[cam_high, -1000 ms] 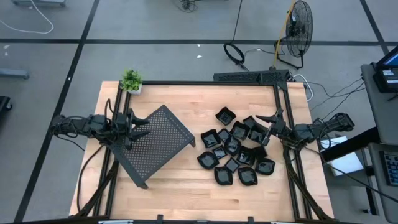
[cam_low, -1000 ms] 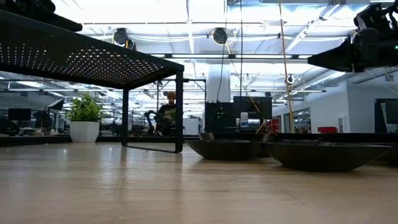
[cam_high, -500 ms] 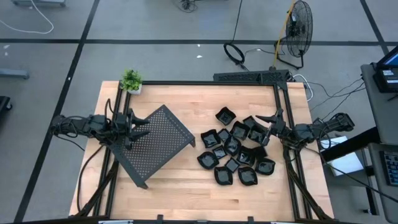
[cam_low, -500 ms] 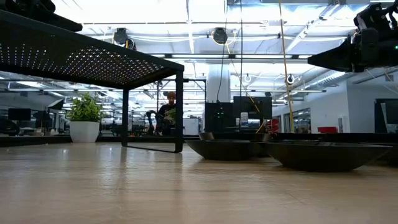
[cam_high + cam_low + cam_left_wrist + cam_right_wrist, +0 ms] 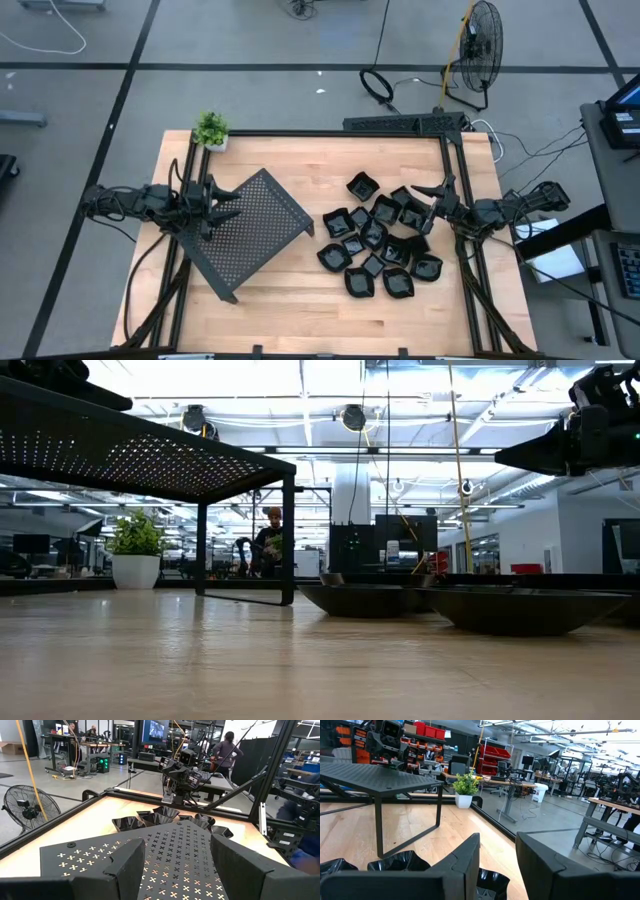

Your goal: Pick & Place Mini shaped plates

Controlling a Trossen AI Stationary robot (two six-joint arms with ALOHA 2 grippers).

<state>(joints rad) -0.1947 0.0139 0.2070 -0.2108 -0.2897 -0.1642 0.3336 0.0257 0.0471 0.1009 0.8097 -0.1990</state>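
Observation:
Several glossy black mini plates (image 5: 378, 240) lie bunched on the right half of the table, edges touching or overlapping; the low view shows two of the plates (image 5: 365, 598) resting on their bases. My right gripper (image 5: 422, 204) hovers open above the cluster's right side, the plates well below its fingers. My left gripper (image 5: 232, 203) hangs open over the left corner of the perforated tray (image 5: 250, 235), touching nothing. In the left wrist view the tray (image 5: 165, 845) fills the space under my left gripper (image 5: 177, 865).
The dark perforated tray (image 5: 130, 450) stands on thin legs left of the plates. A small potted plant (image 5: 211, 130) sits at the far left corner. Black frame rails (image 5: 455, 170) border the table. Bare wood (image 5: 300, 300) lies along the near edge.

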